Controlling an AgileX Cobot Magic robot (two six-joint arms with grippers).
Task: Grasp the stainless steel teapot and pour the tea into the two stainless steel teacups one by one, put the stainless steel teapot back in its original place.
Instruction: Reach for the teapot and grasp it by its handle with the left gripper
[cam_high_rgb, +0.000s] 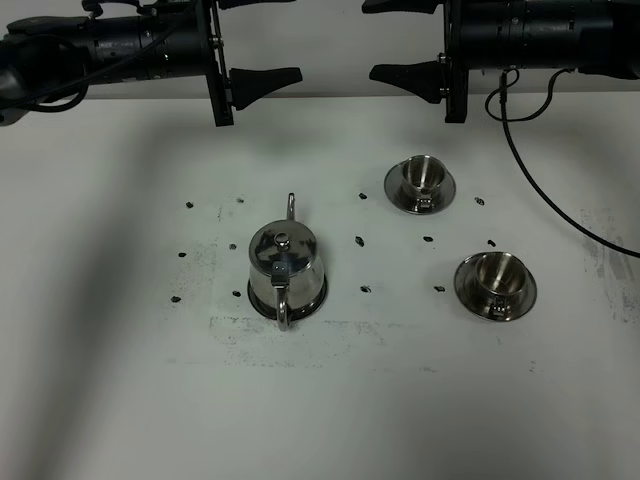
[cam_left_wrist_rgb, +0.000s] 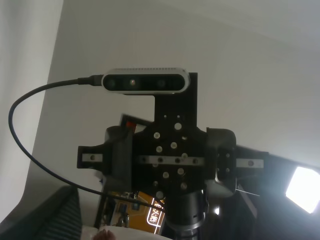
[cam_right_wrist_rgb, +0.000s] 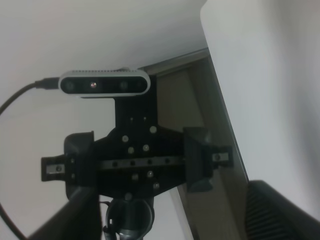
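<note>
Tapered, mirror-bright steel teapot (cam_high_rgb: 285, 262) stands upright on the white tabletop (cam_high_rgb: 120, 380) among small black marks (cam_high_rgb: 359, 240), its loop handle nearest. To its right, far teacup (cam_high_rgb: 424, 177) and near teacup (cam_high_rgb: 494, 277) sit on round saucers. Left pincer (cam_high_rgb: 297, 38) and right pincer (cam_high_rgb: 370, 38) gape wide and empty.

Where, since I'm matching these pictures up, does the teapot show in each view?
Exterior high: teapot, left of centre, left of both cups.
Left wrist: not in it.
Right wrist: not in it.
Shared landmark: left gripper and right gripper, top of high view; each wrist view shows one head-on.
</note>
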